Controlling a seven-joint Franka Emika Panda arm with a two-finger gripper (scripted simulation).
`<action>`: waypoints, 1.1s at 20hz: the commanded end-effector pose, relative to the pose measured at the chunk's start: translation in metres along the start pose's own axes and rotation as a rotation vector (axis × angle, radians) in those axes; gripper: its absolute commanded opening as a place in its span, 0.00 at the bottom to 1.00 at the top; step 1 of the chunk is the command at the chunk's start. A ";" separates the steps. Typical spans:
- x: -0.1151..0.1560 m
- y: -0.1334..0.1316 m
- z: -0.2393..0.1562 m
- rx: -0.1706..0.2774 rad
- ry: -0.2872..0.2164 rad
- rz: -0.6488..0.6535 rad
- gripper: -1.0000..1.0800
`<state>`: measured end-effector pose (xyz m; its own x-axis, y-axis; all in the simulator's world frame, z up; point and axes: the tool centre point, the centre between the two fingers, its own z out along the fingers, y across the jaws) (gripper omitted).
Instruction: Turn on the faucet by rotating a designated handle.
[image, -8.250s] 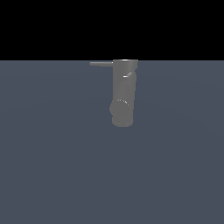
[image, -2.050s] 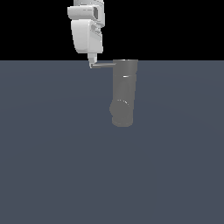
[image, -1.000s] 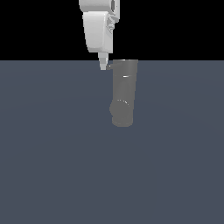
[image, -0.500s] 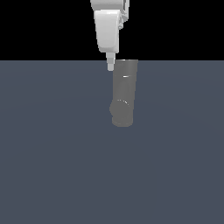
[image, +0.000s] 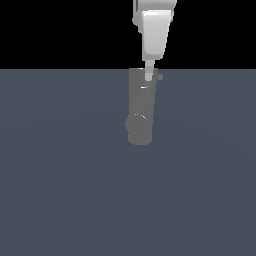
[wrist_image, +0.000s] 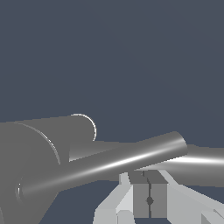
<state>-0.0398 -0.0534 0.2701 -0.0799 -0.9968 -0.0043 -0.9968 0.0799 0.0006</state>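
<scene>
Closest to the wrist camera we see the gripper. Its two grey pads are pressed together, with only a thin dark seam between them and nothing held. The white finger bodies spread away from the pads toward the camera.

Just past the fingertips lies the handle, a straight grey rod with a bright streak along its length. It passes just beyond the pad tips, which stay in plain view, but we cannot tell whether the fingers touch it or sit just behind it. One end of the rod is cut flat and free. The other end runs into the faucet, whose dull grey round body has a pale highlighted rim.

In the exterior view, the white arm comes straight down from the upper edge of the frame, a little toward the exterior view's right of centre. It narrows to the gripper, which points downward and overlaps the top of the faucet. The faucet stands near the middle of the frame as an upright grey cylinder with a rounded bulge at its lower end.

A small grey nub pokes out at the cylinder's top on the exterior view's right. We cannot tell whether it is the rod seen end-on.

A slate-blue floor lies beyond, under a black band.
</scene>
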 end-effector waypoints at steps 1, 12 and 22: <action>0.042 0.002 -0.001 0.001 0.004 0.059 0.00; 0.032 -0.019 0.000 0.000 0.001 0.017 0.00; 0.059 -0.038 0.000 0.000 0.002 0.031 0.00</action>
<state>-0.0103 -0.0881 0.2702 -0.0734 -0.9973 -0.0093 -0.9973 0.0733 0.0104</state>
